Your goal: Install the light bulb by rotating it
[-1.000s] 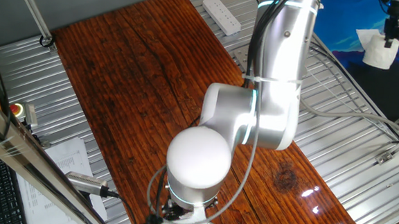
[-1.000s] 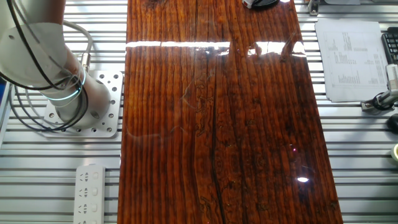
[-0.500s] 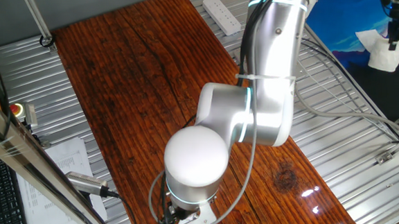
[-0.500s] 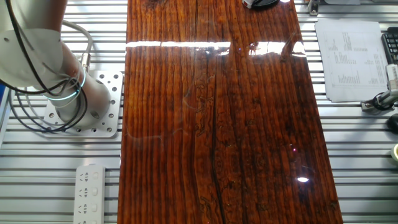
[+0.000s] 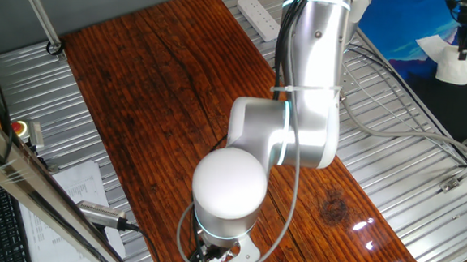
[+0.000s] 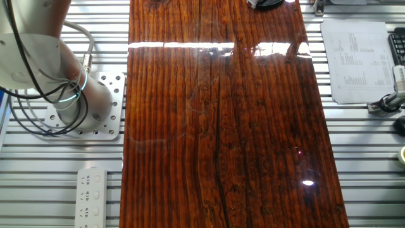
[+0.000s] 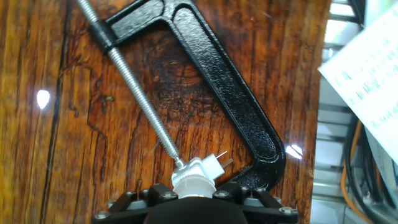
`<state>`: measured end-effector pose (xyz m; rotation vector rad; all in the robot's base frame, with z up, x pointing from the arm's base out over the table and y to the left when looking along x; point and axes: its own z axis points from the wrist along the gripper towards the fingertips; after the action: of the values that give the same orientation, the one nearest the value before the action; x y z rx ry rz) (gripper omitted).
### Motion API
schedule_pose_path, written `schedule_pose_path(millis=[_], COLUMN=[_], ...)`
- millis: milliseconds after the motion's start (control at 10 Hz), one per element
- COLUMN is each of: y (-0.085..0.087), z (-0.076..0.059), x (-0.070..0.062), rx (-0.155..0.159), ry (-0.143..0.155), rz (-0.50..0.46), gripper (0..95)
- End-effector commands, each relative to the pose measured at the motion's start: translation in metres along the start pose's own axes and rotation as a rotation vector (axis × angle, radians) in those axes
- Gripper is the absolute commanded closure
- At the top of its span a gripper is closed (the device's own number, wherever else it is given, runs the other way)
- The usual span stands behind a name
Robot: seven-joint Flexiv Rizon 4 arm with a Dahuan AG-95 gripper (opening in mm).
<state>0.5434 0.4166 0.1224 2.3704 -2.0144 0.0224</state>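
Presently: gripper (image 5: 219, 257) low beneath wrist, finger opening hidden; you cannot tell grip. Light bulb (image 7: 194, 179): seemingly white piece at C-clamp (image 7: 236, 106) screw tip, directly under hand. Risk: your off-axis twist cross-threads bulb; loose hold slips; clamp shifts.

The silver robot arm (image 5: 304, 111) bends over the wooden surface (image 5: 154, 102), its round white cap (image 5: 230, 185) nearest the camera.

Under me lies a glossy dark wooden tabletop (image 6: 221, 126), lamps glaring off its varnish — ribbed metal framing (image 6: 361, 164) flanks it on both sides. A white power strip (image 6: 92, 196) rests on the slats, a printed sheet (image 6: 354, 60) opposite — blue cloth (image 5: 402, 36) beyond.
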Motion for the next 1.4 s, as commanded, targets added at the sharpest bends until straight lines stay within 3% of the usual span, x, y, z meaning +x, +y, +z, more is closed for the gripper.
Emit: schedule_pose_path(millis=[100,300,400,800,900,1400], y=[-0.001,-0.002,-0.002,-0.002,-0.002,-0.003], z=[0.004,0.008,0.008,0.006,0.006,0.009], x=[0.002,0.005,0.005,0.010,0.013,0.016], rx=[0.000,0.003,0.003,0.003,0.004,0.007], ry=[0.003,-0.009,-0.011,0.001,0.002,-0.006], rz=[-0.016,-0.023,-0.024,-0.051,-0.053,-0.043], gripper=[38.0,38.0,19.0,19.0,38.0,38.0])
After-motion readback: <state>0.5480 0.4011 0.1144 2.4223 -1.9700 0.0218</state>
